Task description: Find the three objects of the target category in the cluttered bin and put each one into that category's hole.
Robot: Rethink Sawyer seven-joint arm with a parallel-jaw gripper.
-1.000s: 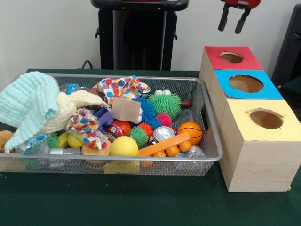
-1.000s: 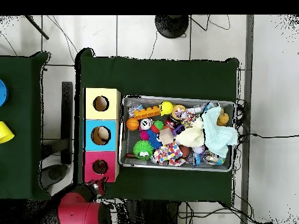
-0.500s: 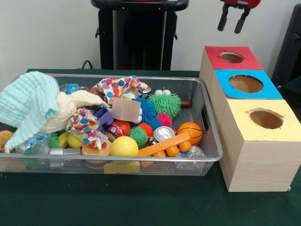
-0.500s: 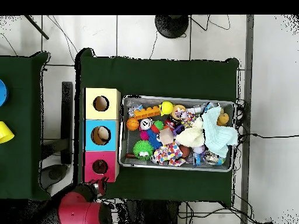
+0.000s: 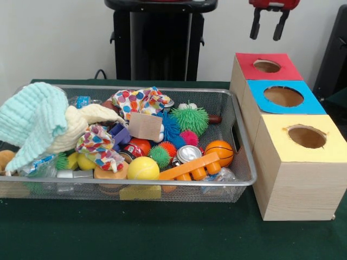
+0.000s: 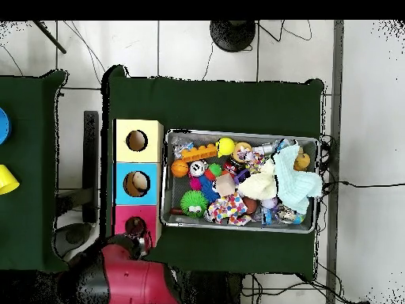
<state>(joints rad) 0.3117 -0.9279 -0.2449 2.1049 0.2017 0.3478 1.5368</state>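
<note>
I read the job as barely started, if at all. The wire-mesh bin (image 5: 238,138) is packed — mint-green cloth (image 5: 30,122) heaped at its left end, a polka-dot cloth (image 5: 138,102) along the far wall, a green spiky ball (image 5: 190,120) near the middle, an orange mini basketball (image 5: 219,151) and a yellow ball (image 5: 142,168) along the near wall, an orange toy brick (image 5: 191,167) between them. I can't say which category is the target, so I can't single out the three objects.

Three wooden boxes stand in a row just beside the bin's right end: red-topped box (image 5: 267,66) farthest, blue-topped box (image 5: 284,97) in the middle, yellow-topped box (image 5: 303,138) nearest. From overhead something pale seems to sit inside the blue hole (image 6: 136,184); the yellow hole (image 6: 136,140) shows something pale brown too. Whether that counts as a delivery, I can't judge.

The gripper (image 5: 267,24) hangs high above the red-topped box, over its far edge, well clear of the bin. Its two black fingers (image 5: 255,26) stand visibly apart with only wall between them — spread and carrying nothing, touching nothing. From overhead the red arm (image 6: 130,281) covers the table's edge beside the red hole (image 6: 136,226).

My guess: all the searching of the bin is still ahead.
</note>
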